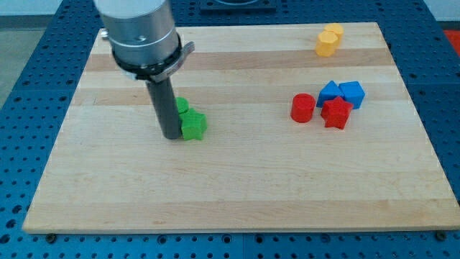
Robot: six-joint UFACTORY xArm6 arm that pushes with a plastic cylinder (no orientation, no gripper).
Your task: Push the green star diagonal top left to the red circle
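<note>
The green star [193, 126] lies on the wooden board left of centre. A second green block [182, 106] sits just above it, partly hidden behind the rod. My tip [172, 136] rests on the board touching the green star's left side. The red circle [302, 108] stands at the right of centre, far to the right of the star and slightly higher in the view.
A red star [336, 113] sits right next to the red circle. Two blue blocks [343, 93] lie just above it. Two yellow blocks [329, 39] sit near the top right edge. The wooden board [237, 187] lies on a blue perforated table.
</note>
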